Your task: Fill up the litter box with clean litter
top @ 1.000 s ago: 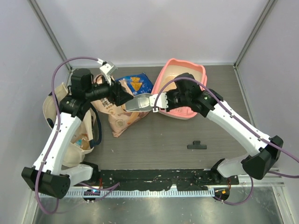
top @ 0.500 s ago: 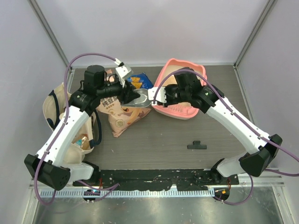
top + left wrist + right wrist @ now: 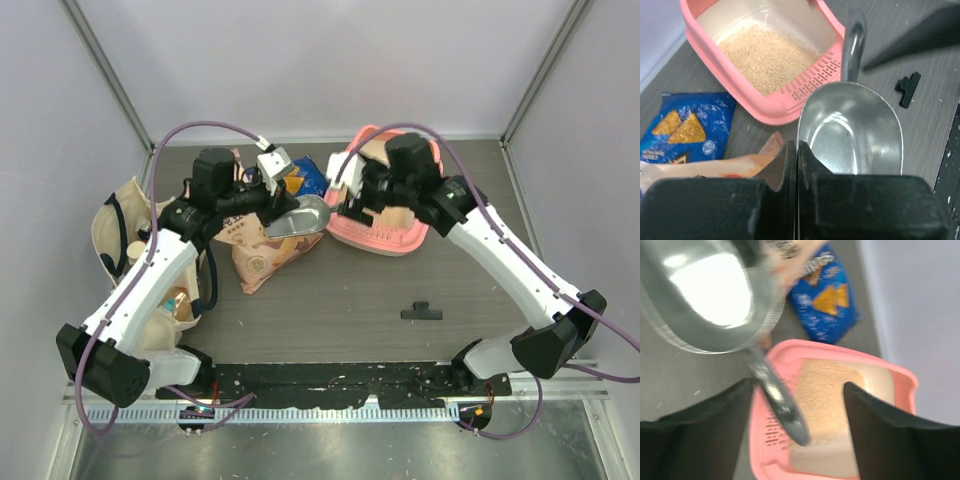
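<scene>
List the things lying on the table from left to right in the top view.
tote bag → litter bag → litter box

On the dark wood-grain table (image 3: 350, 300), the large pink plastic litter box (image 3: 388, 240) sits at back, R of centre, w/ pale sandy litter (image 3: 765, 60) in it & its slotted ledge on the near side. The blue foil chip bag (image 3: 303, 180) lies just L of it. In front of the chip bag lies the pinkish-beige printed litter bag (image 3: 260, 255), w/ the shiny metal scoop (image 3: 300, 218) btw bag top & box, handle toward the box. The cream fabric tote bag (image 3: 110, 225) is far L, & the small black clip (image 3: 421, 312) is nearer the front, R of centre, well apart from the box.
</scene>
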Robot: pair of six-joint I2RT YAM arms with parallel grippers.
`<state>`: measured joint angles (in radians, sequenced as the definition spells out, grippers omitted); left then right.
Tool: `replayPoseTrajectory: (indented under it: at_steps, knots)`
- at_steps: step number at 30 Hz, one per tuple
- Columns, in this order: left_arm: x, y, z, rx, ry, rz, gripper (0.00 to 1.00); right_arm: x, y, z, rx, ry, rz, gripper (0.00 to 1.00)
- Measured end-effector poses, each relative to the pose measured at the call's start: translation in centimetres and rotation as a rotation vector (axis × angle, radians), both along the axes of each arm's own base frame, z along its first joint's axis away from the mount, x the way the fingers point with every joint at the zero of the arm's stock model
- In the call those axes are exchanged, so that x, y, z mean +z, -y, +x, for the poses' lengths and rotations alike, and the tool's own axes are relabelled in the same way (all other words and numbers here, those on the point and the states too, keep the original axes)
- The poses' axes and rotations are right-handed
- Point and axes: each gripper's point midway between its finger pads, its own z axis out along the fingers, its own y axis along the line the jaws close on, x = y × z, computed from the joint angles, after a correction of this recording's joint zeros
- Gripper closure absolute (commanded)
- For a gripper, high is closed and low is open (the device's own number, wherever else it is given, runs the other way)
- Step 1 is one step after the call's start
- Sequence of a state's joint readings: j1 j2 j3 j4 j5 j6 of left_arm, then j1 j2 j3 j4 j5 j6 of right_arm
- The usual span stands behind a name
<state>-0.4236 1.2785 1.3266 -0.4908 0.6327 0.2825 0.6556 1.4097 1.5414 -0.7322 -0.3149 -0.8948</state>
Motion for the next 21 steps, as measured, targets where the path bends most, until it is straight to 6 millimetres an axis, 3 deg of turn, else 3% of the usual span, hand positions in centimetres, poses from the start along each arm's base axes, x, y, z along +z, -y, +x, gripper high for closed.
replayPoseTrajectory:
  at_steps: [2, 6, 7, 9, 11, 15, 21]
  knots:
    - [-0.8, -0.2, 0.3, 0.061, -0.026, -0.030, 1.00, 1.7, 0.8, 2.1, -0.157, -0.057, 0.150, 0.07]
    - [-2.7, -0.9, 0.4, 0.191, -0.102, -0.101, 1.00, 6.6, 5.3, 7.4, -0.492, -0.231, 0.540, 0.14]
    - [-2.8, -1.0, 0.6, 0.218, -0.116, -0.122, 1.00, 7.8, 6.2, 8.2, -0.548, -0.281, 0.640, 0.14]
    - [-2.5, -0.9, 1.1, 0.259, -0.122, -0.165, 1.00, 8.8, 6.0, 8.0, -0.564, -0.378, 0.746, 0.12]
    - [-1.7, -0.8, 1.6, 0.283, -0.116, -0.208, 1.00, 9.0, 4.5, 6.9, -0.536, -0.490, 0.813, 0.09]
    - [0.2, -0.4, 2.4, 0.305, -0.094, -0.286, 1.00, 6.8, 2.4, 4.8, -0.512, -0.710, 0.845, 0.08]
    - [1.9, 0.2, 3.3, 0.314, -0.081, -0.346, 1.00, 5.5, 2.5, 5.9, -0.569, -0.873, 0.901, 0.10]
